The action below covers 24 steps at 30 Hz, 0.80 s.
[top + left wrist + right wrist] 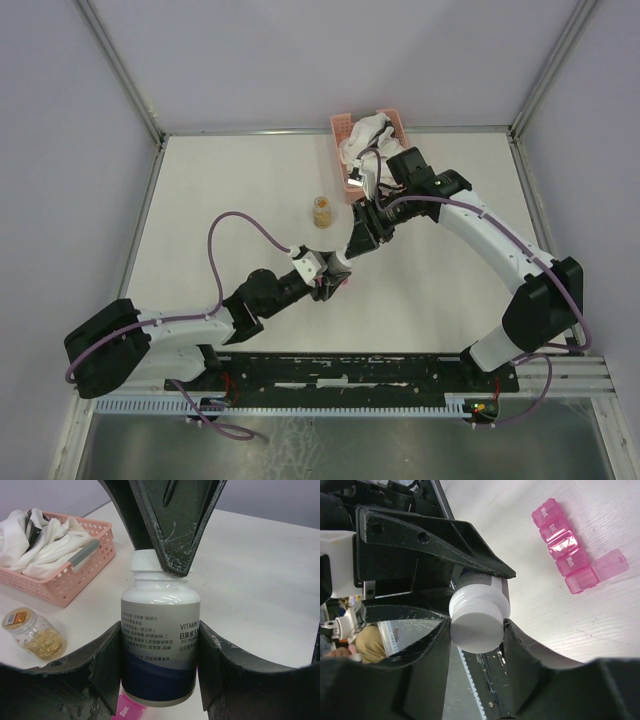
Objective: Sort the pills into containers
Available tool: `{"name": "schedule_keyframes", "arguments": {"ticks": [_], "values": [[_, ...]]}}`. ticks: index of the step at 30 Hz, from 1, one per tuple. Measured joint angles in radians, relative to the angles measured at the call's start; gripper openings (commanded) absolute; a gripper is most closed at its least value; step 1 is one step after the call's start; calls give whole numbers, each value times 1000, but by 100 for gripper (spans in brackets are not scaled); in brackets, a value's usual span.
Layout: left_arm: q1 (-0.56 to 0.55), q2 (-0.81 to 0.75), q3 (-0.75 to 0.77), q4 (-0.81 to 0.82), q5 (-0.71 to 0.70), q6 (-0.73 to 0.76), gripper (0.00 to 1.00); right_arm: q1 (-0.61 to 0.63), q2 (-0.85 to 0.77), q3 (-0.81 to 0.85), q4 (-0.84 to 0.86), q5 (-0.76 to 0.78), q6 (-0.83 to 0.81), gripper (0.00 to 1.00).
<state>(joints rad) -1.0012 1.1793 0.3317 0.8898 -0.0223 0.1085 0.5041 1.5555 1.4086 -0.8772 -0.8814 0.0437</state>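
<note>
The left gripper (160, 652) is closed around the lower body of a white pill bottle (160, 605) with a dark blue band, one finger pressed against each side, and the bottle is held tilted in the air. The right gripper (476, 627) comes in from above and its two fingers pinch the bottle's white screw cap (146, 560) from opposite sides, touching it. Both arms meet over the middle of the white table (230, 180).

The pink pill box (562, 545) lies flat on the table well below the bottle. It is a single row of square compartments with day labels on the lids, and the end compartment has its lid (610, 565) flipped open; whether anything is inside cannot be made out.

A small clear jar (35, 635) of yellow capsules, with its lid on, stands on the table behind the bottle, apart from it. Behind the jar, at the far edge, sits a pink basket (75, 577) holding white cloths (45, 550)
</note>
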Motion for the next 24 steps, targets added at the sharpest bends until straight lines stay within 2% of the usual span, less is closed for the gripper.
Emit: {"name": "schedule_keyframes", "arguments": {"ticks": [3,5,9,14,18,20,22,24], "values": [[0,0,0,-2,-1,0,3,0,0,0,-3,-1,-14,30],[0,0,0,-2,0,0,3,0,0,0,-8,-6,-23,24],[-1,-3,0,-7,11,-2,3,0,0,0,-19,-19,-79,19],[1,-29,4,-39,80,-33,3,1,-37,-18,-44,-77,-325,17],[0,-50,23,-60,183,-67,3,5,-110,-34,-178,-157,-821,18],[-2,-54,30,-79,236,-86,3,7,-126,-29,-325,-187,-1226,15],[-4,-54,30,-105,282,-101,3,14,-106,-7,-477,-189,-1552,14],[-2,-54,30,-133,303,-114,3,18,-63,20,-573,-191,-1758,14]]}}
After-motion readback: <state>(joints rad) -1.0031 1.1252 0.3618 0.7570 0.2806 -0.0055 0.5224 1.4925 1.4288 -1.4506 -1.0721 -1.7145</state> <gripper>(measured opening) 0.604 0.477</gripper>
